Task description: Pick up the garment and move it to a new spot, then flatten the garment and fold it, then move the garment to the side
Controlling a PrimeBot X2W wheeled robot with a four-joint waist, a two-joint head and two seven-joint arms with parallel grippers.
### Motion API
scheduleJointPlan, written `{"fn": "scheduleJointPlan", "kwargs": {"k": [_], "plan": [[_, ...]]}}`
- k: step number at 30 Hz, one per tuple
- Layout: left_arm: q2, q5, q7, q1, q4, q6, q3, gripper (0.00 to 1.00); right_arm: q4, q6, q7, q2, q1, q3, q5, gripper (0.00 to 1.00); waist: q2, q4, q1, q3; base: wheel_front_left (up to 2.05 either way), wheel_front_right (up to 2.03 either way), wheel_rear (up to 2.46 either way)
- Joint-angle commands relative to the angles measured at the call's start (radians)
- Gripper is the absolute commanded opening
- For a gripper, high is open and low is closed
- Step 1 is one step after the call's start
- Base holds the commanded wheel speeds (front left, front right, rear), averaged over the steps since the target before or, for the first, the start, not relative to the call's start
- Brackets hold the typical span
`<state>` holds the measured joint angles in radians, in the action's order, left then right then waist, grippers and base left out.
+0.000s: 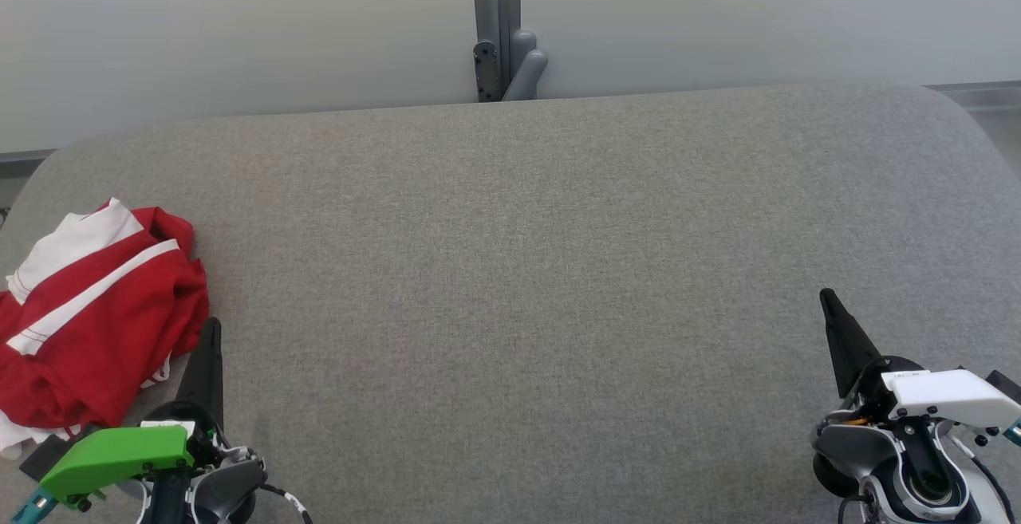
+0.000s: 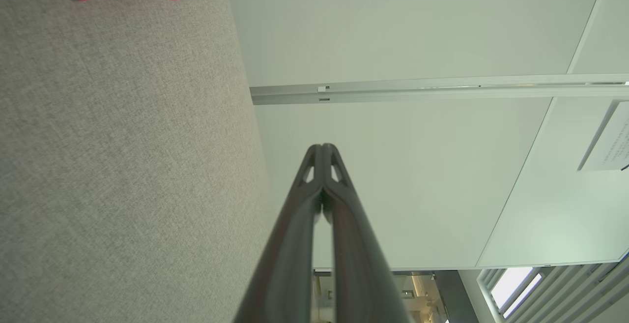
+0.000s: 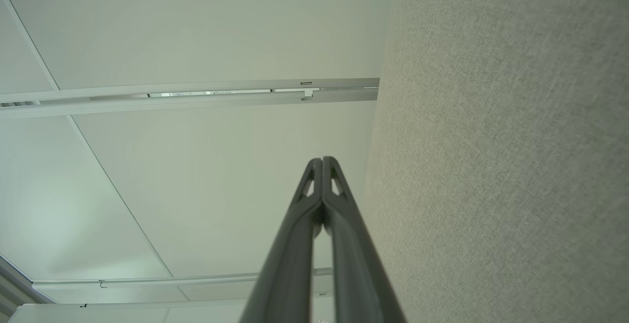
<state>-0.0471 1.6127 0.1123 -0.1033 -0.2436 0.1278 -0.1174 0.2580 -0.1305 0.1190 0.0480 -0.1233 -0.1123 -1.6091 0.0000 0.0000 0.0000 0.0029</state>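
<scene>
On grey surface (image 1: 518, 269) far left, garment (image 1: 96, 309) beside clenched left hand (image 1: 210, 331); right hand (image 1: 828, 302) clenched.

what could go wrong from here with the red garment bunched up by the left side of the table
1. The garment lies crumpled close to the table's left edge; a careless pull could drag it off.
2. The left gripper is shut right beside the cloth; unless it opens first, it may only push the pile.
3. The right gripper is shut far across the table, so a one-handed lift may raise a tangled wad that is hard to flatten.
</scene>
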Motion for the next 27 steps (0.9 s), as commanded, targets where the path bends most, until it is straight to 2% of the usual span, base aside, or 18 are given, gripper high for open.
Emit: {"fn": "scheduleJointPlan", "kwargs": {"k": [1, 27], "plan": [[-0.006, 0.0, -0.001, -0.01, 0.001, 0.006, -0.001, 0.0, -0.003, 0.0, 0.002, 0.004, 0.004, -0.001, -0.006, 0.0, 0.0, 0.0, 0.0, 0.0, 0.0, 0.0, 0.0], [-0.006, 0.0, -0.001, -0.01, 0.001, 0.006, -0.001, 0.0, -0.003, 0.0, 0.002, 0.004, 0.004, -0.001, -0.006, 0.0, 0.0, 0.0, 0.0, 0.0, 0.0, 0.0, 0.0]]}}
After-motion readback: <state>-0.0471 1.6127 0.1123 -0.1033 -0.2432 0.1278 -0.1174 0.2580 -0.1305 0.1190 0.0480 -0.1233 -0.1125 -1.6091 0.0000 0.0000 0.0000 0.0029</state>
